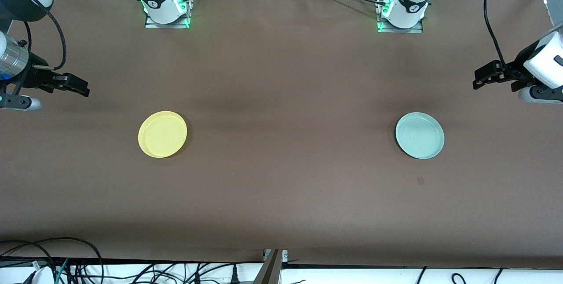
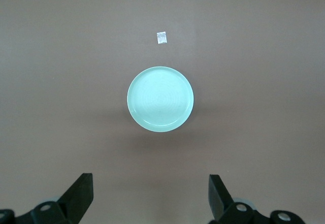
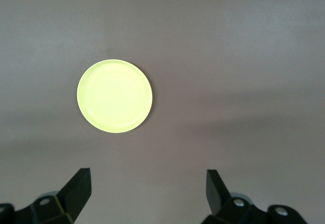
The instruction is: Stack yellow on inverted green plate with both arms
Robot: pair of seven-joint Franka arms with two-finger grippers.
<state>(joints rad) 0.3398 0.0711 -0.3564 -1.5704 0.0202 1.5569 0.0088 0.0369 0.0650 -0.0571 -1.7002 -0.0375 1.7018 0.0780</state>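
Left gripper [image 1: 477,82] spread, empty, raised near green plate [image 1: 419,135]; right gripper [image 1: 83,90] likewise, toward table [image 1: 281,196] end. Yellow plate [image 1: 162,134] well apart from green plate, both rim-up. Nothing begun; next, probably flipping green.

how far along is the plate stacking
Nothing done yet. The green plate lies rim up, not inverted, toward the left arm's end; the yellow plate sits apart toward the right arm's end. Left gripper and right gripper hang open, empty. Flipping and stacking remain.
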